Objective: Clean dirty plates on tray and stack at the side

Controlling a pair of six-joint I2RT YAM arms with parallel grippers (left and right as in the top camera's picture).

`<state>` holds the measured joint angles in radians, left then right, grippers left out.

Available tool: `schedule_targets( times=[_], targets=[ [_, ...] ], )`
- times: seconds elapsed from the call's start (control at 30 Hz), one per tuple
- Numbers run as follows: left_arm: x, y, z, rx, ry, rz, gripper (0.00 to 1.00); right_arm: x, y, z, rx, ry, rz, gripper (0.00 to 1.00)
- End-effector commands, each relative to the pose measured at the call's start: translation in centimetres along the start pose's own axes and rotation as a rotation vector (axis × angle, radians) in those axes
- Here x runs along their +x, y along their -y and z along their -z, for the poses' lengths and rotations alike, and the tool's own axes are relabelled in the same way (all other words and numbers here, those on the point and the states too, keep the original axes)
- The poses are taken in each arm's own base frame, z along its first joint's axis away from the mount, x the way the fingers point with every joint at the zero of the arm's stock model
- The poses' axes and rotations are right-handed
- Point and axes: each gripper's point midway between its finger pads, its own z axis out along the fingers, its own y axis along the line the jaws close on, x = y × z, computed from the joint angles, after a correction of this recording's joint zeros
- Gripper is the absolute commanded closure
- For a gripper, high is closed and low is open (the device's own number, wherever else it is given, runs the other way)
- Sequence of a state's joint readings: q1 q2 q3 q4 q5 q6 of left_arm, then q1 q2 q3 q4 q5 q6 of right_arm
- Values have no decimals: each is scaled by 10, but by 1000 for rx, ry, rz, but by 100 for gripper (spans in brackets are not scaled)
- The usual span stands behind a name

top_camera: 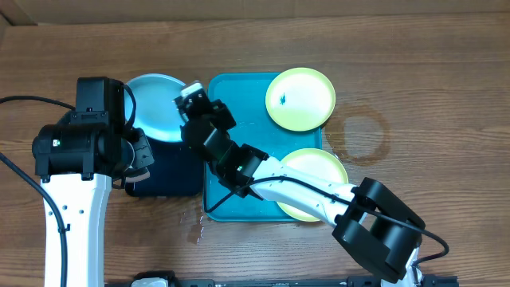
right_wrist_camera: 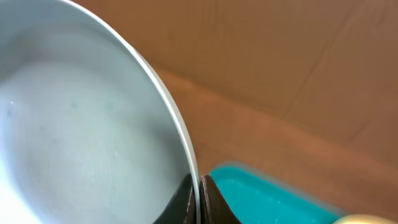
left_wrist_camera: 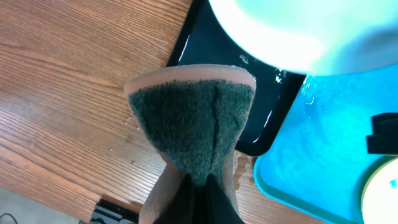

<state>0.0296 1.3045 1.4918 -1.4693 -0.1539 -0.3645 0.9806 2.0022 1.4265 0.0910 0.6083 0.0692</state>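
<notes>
I have the right gripper (top_camera: 191, 96) pressed together on the thin rim of the light blue round plastic plate (top_camera: 153, 108). In the right wrist view its two dark fingers nip that edge, and the plate's smooth, shallow bowl fills the left side, pale and glossy. The plate is off the left edge of the large turquoise rectangular plastic tray (top_camera: 239, 104), over the far end of the smaller black tray (top_camera: 167, 179). I cannot tell whether it touches anything beneath it.

The left gripper (left_wrist_camera: 199, 190) is clamped on a sponge (left_wrist_camera: 193, 118). It has a tan foam body and a coarse dark green scouring face turned toward the camera, and the jaws squeeze it into a wedge. It hangs over the wood-grain table (left_wrist_camera: 62, 93), by a rounded corner of the black tray. That tray's glossy floor looks wet, and droplets bead on the turquoise tray's raised rim beside it.

On the turquoise tray, a yellow-green round plastic plate (top_camera: 300, 98) lies at the far right corner, its edge overhanging the tray's rim. A small dark blue smudge (top_camera: 283, 100) sits left of its centre. A second yellow-green plate (top_camera: 319, 171) lies at the near right corner, also over the rim and partly hidden under the right arm's white link. Both have a matte, smooth finish and a low upturned lip. A few water spots mark the table near the tray's front left corner.
</notes>
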Motion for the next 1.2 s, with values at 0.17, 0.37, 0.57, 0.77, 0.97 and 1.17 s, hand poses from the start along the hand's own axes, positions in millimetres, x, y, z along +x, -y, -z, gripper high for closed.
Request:
schedule_targets(
  times=[0.17, 0.37, 0.57, 0.77, 0.97, 1.17],
  targets=[
    [-4, 1, 6, 11, 29, 11, 96, -5, 8, -7, -235, -152, -488, 96],
    [-4, 2, 6, 18, 28, 12, 96, -15, 66, 6, -301, -300, -680, 96],
    [-5, 4, 6, 23, 33, 13, 96, 34, 196, 26, -27, -509, -804, 96],
    [-6, 5, 6, 33, 37, 13, 96, 84, 292, 56, 118, -679, -1017, 96],
    [-8, 6, 7, 35, 43, 14, 96, 126, 370, 96, 298, -758, -1132, 96],
    [-8, 6, 6, 36, 42, 14, 96, 163, 418, 139, 473, -831, -1184, 96]
  ],
)
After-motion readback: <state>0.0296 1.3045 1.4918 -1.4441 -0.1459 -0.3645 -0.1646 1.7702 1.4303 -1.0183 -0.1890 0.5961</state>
